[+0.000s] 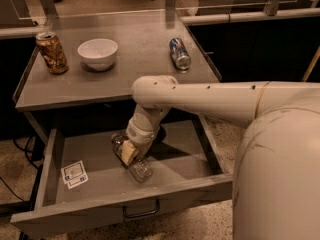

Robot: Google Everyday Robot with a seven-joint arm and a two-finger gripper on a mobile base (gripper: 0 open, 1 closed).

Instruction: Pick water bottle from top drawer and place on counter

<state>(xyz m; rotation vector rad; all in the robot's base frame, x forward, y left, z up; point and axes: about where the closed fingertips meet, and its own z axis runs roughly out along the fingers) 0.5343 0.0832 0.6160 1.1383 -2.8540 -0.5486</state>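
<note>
We see the clear water bottle [141,170] lying on its side mid top drawer [90,206], which is pulled open. The tool [131,153] sits on the bottle. The grey table [140,49] is directly above the drawer.

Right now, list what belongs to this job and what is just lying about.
Job: water bottle, lying in the top drawer; counter; end effector, down in the drawer at the bottle.
Lying about: brown can, white bowl, blue soda can on the counter; white card in the drawer.
</note>
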